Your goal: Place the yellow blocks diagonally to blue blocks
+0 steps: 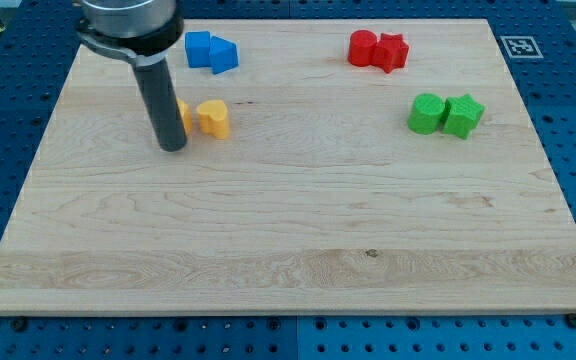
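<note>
Two blue blocks (211, 51) sit side by side near the view's top left, touching each other. Below them, two yellow blocks lie side by side: a heart-like yellow block (213, 118) in full view and another yellow block (182, 116) mostly hidden behind my rod. My tip (172, 148) rests on the board at the lower left of the yellow pair, right against the hidden one. The yellow blocks are below and slightly left of the blue ones.
Two red blocks (378, 49) sit together at the view's top right of centre. Two green blocks (446, 114) sit together at the right. The wooden board (288, 240) lies on a blue perforated table; a marker tag (518, 45) is at the top right corner.
</note>
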`<state>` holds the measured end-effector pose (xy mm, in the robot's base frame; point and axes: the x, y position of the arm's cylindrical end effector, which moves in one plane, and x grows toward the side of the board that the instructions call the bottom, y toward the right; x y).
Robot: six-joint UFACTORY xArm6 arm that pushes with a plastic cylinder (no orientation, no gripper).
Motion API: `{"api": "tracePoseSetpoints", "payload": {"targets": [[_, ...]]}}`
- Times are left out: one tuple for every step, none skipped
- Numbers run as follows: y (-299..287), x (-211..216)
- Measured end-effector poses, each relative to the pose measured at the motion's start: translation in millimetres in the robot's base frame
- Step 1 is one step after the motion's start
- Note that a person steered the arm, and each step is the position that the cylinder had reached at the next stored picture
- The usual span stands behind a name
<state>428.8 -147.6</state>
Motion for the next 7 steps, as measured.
{"api": "tracePoseSetpoints", "payload": {"targets": [[4, 6], [51, 13], [90, -12], [97, -15], [88, -17], [85, -27], [85, -33]]}}
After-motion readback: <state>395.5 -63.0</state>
